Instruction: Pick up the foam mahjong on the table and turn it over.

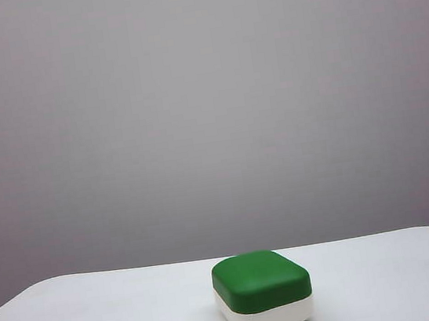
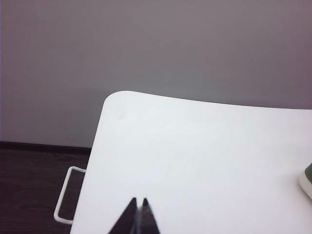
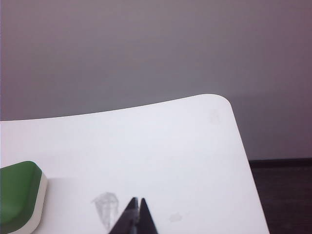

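Note:
The foam mahjong [image 1: 263,292] lies on the white table [image 1: 101,318], dark green half up and white half down, near the front middle of the exterior view. No arm shows in that view. In the left wrist view my left gripper [image 2: 139,200] hangs shut over bare tabletop [image 2: 195,161], and only a sliver of the mahjong [image 2: 307,179] peeks in at the frame's edge, well away from the fingertips. My right gripper [image 3: 137,200] is shut too, empty, above the table [image 3: 170,146]. The mahjong [image 3: 20,195] sits off to its side, apart from it.
A plain grey wall rises behind the table. A white wire bracket [image 2: 66,195] sticks out past the table's edge over dark flooring [image 2: 29,190]. Two faint grey smudges [image 3: 106,204] mark the tabletop beside the right gripper. A rounded table corner [image 3: 217,100] lies beyond it.

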### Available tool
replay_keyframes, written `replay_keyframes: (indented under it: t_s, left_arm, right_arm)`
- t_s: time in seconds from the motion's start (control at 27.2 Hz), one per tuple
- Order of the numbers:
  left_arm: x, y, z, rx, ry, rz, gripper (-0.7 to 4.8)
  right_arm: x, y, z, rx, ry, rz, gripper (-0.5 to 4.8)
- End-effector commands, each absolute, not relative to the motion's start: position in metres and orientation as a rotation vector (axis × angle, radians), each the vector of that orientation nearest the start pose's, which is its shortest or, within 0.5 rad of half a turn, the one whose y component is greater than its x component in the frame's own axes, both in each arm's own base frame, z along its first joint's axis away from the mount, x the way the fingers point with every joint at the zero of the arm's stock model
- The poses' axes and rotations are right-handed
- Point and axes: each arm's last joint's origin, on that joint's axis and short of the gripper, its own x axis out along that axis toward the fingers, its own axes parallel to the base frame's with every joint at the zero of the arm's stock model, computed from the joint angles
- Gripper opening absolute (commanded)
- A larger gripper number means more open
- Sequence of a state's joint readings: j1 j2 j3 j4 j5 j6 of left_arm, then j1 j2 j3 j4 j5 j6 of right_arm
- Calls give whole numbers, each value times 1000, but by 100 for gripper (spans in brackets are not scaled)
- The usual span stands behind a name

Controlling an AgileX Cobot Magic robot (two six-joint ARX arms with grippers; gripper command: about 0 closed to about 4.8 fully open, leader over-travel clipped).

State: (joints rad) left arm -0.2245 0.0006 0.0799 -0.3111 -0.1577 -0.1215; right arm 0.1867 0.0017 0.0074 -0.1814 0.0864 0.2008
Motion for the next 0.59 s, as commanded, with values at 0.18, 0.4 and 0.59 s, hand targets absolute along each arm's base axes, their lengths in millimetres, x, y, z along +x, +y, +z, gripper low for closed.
replay_keyframes:
  t_s: [0.18,0.4,0.59]
  left_arm:
    - [88,-16,163,-83,215,-54,-5]
    - [88,-16,173,-140,151,-83,-5]
    - [85,-15,190,-210,93,-83,-5]
  right_arm:
    - [95,15,147,177,183,83,-1]
    - [95,18,152,187,153,160,-2]
    - [93,18,170,194,70,143,-3]
